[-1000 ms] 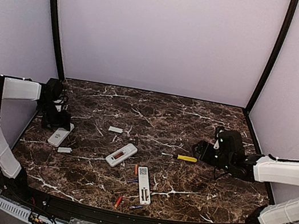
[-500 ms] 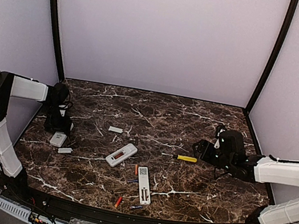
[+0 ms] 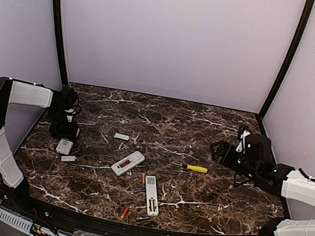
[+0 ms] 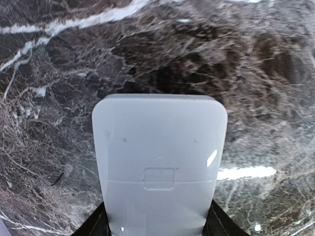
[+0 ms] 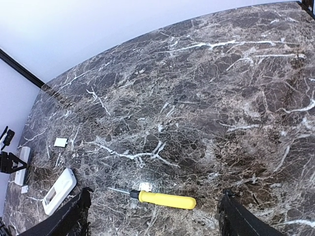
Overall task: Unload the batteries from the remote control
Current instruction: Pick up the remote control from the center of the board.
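Saw left gripper (image 3: 65, 134) straddling one end of a white rounded plastic remote (image 4: 160, 157), back face up, battery cover tab (image 4: 159, 178) shut. Had black fingers (image 4: 96, 225) right against both long sides. Couldn't tell whether clamped or merely bracketing. Judged main risk there: pinching smooth plastic near one end, so likely to pivot or squirt out on lift. Also flagged squeezing across the cover seam, likely to jam the slide. Couldn't see any cells inside with the lid on.

Found right gripper (image 3: 220, 152) spread wide, holding nothing, near the yellow-handled screwdriver (image 5: 167, 200). Worried about rolling that round handle away with a one-sided touch.

Spotted loose batteries at front centre: orange-red cell (image 3: 144, 178) and dark blue cell (image 3: 140, 189) just beside a long white remote (image 3: 151, 195), plus second orange cell (image 3: 124, 212) and second blue cell (image 3: 143, 218) near the front edge of the dark marble table (image 3: 205, 126). Flagged those two as easy to sweep off with an arm. Noted small white cover plate (image 3: 68, 158) near the gripped remote; could have snagged on a drag.
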Motion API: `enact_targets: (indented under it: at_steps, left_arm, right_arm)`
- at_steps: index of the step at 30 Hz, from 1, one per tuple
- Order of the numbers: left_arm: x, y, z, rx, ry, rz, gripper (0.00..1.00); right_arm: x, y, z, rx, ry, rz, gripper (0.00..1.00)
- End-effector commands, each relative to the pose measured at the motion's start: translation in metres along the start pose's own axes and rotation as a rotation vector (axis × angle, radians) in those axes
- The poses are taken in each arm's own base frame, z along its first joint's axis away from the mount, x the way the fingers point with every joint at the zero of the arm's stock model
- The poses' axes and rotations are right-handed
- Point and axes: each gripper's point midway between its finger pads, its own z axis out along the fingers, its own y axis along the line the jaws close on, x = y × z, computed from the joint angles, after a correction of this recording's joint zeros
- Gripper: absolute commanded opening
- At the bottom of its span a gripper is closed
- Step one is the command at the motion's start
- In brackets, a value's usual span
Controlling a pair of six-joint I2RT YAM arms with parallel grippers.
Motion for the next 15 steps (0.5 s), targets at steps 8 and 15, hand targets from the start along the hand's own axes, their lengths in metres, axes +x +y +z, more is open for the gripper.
enact_targets:
  at_steps: [8,15]
  left_arm:
    - [-0.035,-0.084,-0.119,0.276,-0.426,0.254,0.33]
    - [-0.013,-0.185,-0.173,0.463,-0.575,0.686,0.32]
  right_arm:
    - [-0.034,0.037,-0.013,-0.092,0.001,-0.126,0.91]
    - [-0.043,0.093,-0.015,-0.293,0.095,-0.154,0.86]
